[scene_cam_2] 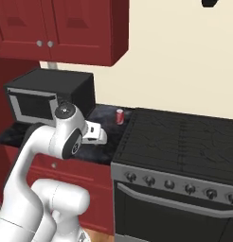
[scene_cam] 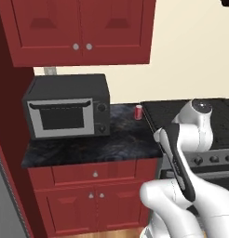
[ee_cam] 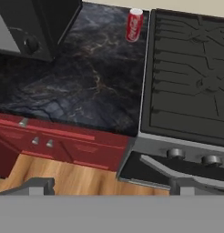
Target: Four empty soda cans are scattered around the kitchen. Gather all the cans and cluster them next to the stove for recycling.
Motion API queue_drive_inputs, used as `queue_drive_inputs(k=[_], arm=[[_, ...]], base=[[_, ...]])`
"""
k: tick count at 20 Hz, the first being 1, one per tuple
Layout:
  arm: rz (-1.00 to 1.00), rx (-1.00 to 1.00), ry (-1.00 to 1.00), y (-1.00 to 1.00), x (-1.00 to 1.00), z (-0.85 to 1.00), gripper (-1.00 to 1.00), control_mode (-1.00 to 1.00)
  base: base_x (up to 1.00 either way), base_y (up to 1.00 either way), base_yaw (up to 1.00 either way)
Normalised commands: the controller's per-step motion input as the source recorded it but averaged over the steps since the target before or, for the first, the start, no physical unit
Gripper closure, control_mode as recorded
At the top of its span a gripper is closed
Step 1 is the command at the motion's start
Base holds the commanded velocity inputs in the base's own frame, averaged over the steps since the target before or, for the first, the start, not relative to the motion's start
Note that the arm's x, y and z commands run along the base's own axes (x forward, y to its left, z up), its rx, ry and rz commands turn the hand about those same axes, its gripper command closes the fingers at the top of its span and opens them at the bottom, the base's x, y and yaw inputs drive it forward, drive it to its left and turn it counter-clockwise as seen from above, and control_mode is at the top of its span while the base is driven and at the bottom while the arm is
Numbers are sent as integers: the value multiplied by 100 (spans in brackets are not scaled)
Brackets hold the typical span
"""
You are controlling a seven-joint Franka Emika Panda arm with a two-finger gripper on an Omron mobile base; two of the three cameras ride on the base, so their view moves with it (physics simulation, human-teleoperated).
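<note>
One red soda can (scene_cam: 138, 112) (scene_cam_2: 120, 116) (ee_cam: 134, 19) stands upright at the back of the black marbled countertop (ee_cam: 86, 82), right beside the left edge of the stove (scene_cam: 181, 111) (scene_cam_2: 180, 137) (ee_cam: 191, 68). My gripper (ee_cam: 111, 186) hovers high above the counter's front edge and the wooden floor, well short of the can. Its two dark fingertips (ee_cam: 41, 184) stand far apart, open, with nothing between them.
A black microwave (scene_cam: 67, 111) (scene_cam_2: 47, 97) (ee_cam: 27, 22) sits on the counter left of the can. Dark red base cabinets (scene_cam: 93, 190) lie below, upper cabinets (scene_cam: 81, 28) above. The stove's knob row (scene_cam_2: 170, 184) and oven handle face me.
</note>
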Motion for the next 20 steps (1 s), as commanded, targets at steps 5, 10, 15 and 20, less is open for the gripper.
queue_drive_inputs(k=[5,10,15,20], arm=[[0,0,0,0,0,0,-100,100],[0,0,0,0,0,0,-100,100],[0,0,0,0,0,0,-100,100],[0,0,0,0,0,0,-100,100]], base=[[-32,0,-23],[-24,0,-38],[-14,0,-46],[-1,0,-52]])
